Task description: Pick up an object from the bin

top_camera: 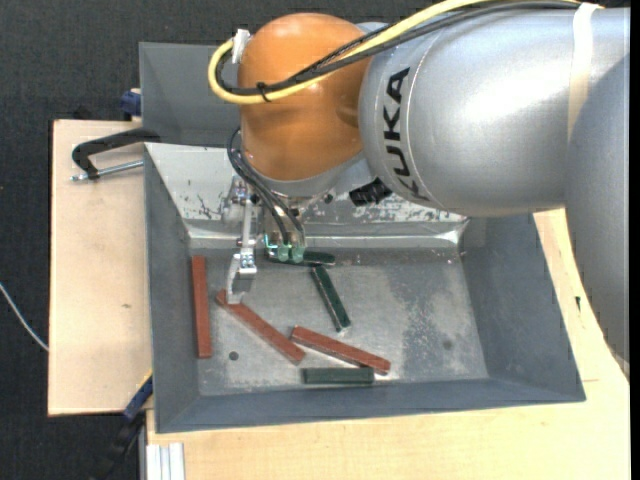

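Seeing the fingers (pixel 262 274) spread and empty over the bin's (pixel 170 298) left floor, we risk one tip landing on the slanted red-brown stick (pixel 262 331) just below, skidding it toward the long red-brown stick (pixel 203 308) instead of straddling it.

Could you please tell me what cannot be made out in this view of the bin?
Camera view:
- Short dark green flat stick by the back wall: left end hidden behind the gripper.
- Grey metal bin's back-right corner: covered by the silver arm.
- Back wall behind the orange wrist cover: hidden by it.
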Controlling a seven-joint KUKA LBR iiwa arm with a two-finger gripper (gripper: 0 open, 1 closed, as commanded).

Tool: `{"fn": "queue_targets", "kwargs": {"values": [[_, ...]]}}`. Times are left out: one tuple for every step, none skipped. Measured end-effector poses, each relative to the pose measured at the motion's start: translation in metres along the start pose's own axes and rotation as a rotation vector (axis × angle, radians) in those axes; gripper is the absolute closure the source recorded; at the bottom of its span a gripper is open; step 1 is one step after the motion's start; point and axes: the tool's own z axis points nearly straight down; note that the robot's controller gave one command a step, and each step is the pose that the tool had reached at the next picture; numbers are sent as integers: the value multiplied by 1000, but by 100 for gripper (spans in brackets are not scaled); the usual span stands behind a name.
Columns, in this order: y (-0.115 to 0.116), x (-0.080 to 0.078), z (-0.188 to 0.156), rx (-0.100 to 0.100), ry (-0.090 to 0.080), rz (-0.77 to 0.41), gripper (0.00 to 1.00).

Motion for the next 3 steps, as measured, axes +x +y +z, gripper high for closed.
{"fn": "queue_targets", "kwargs": {"values": [[-1, -2, -5, -2, -8, 3, 0], [-8, 10, 46, -4, -14, 28, 0], [-23, 43, 115, -3, -9, 76, 0]]}}
